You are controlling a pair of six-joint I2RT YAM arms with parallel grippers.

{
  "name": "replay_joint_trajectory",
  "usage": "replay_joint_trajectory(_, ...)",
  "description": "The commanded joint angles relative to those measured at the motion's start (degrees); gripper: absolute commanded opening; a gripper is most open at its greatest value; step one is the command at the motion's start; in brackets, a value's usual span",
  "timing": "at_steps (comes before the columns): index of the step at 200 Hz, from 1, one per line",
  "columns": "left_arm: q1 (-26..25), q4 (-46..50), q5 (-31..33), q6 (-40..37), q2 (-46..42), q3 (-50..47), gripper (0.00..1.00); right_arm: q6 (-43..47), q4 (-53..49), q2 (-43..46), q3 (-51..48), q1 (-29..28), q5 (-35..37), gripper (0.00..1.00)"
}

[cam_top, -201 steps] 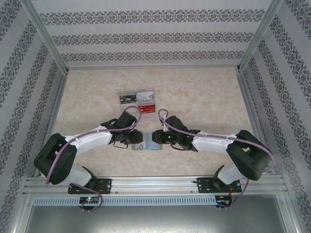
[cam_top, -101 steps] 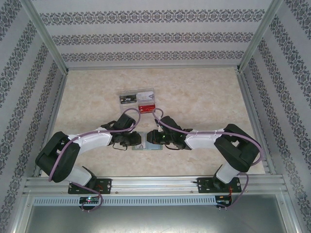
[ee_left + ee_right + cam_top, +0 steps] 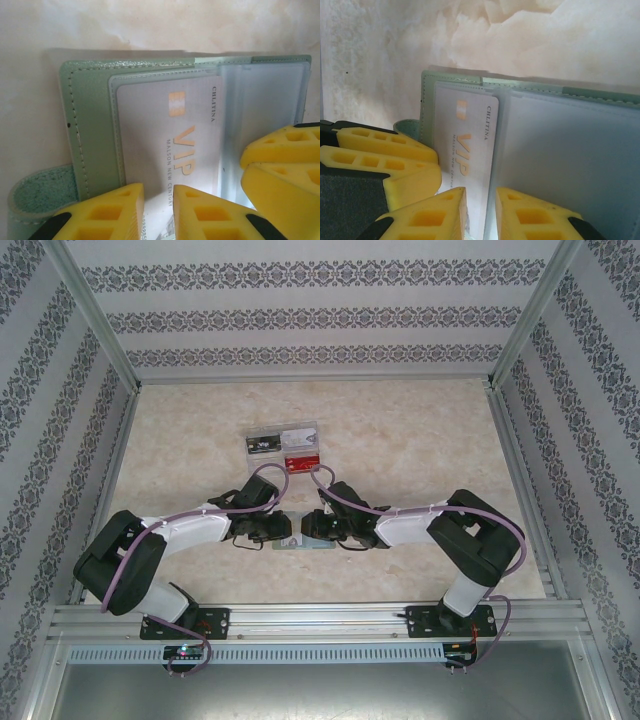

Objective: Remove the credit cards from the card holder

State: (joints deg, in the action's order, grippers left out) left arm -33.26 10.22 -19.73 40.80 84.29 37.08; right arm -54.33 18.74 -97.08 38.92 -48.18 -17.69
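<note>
The grey-green card holder (image 3: 300,543) lies open on the table between both grippers. In the left wrist view, a white credit card (image 3: 165,130) printed "VIP" sits in the card holder's (image 3: 92,125) left pocket. My left gripper (image 3: 159,192) has its yellow tips on the card's near end, a narrow gap between them and nothing pinched. My right gripper (image 3: 480,195) is also narrowly open, its tips straddling the card's (image 3: 465,135) right edge and the clear pocket (image 3: 570,150). Each wrist view shows the other gripper's fingers (image 3: 280,150) (image 3: 375,150) close alongside.
A clear plastic box (image 3: 283,447) behind the grippers holds a dark card, a white card and a reddish card (image 3: 301,461). The wallet's side tab (image 3: 40,195) curls up at its left. Metal rails and patterned walls border the marble table (image 3: 420,430).
The right arm has folded and slid left, bringing its gripper further over the card holder. The left arm has barely moved.
</note>
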Motion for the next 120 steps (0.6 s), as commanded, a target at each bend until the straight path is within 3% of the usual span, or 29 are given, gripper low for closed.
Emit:
replay_joint_trajectory(1,0.5,0.0,-0.4,0.6,0.2,-1.1,0.24,-0.5,0.9,-0.1,1.8,-1.0,-0.7,0.24)
replay_joint_trajectory(120,1.1,5.1,1.7,-2.6,-1.3,2.9,0.24,0.5,-4.6,-0.1,4.2,-3.1,2.1,0.28)
